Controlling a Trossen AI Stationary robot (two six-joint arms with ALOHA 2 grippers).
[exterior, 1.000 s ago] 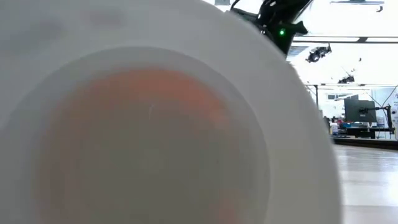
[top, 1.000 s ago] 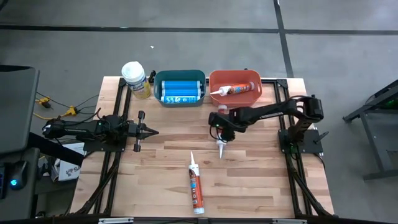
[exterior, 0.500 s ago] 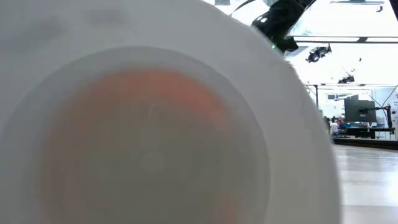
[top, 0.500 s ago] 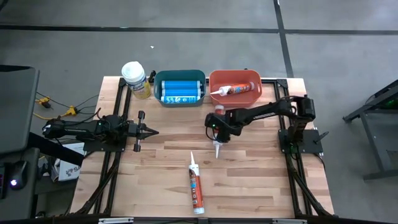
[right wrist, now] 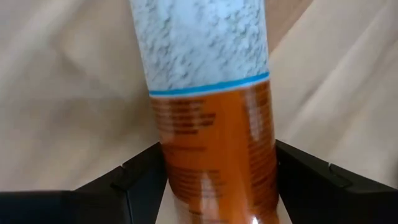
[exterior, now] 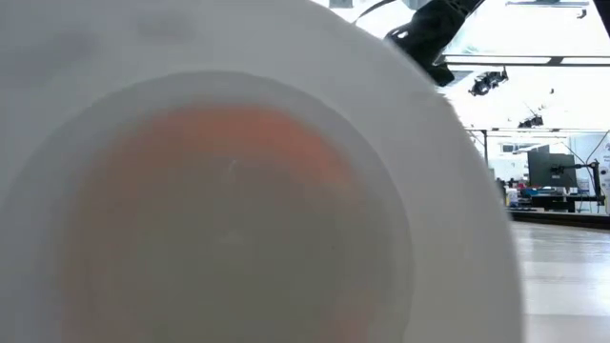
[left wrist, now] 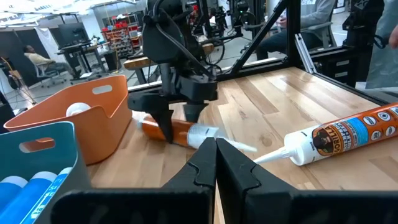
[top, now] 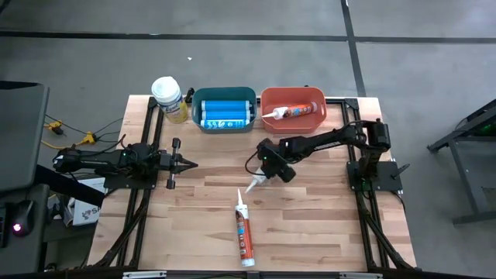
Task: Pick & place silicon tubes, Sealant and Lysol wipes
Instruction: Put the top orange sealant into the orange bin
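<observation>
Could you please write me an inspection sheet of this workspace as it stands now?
Surface: pale wooden plank table on a black frame.
Job's things: Lysol wipes canister with white lid upright at the back left corner; teal bin holding blue rolls; orange bin holding one tube; orange sealant tube with white nozzle lying loose near the front; second orange tube between the right gripper's fingers.
Clutter: nothing seen.
Grippers: right gripper at mid-table, fingers either side of the second tube; left gripper shut, empty, waiting at the left.
Cables: yellow and black wires off the left edge.
Surroundings: grey floor; people and benches show in the left wrist view.
</observation>
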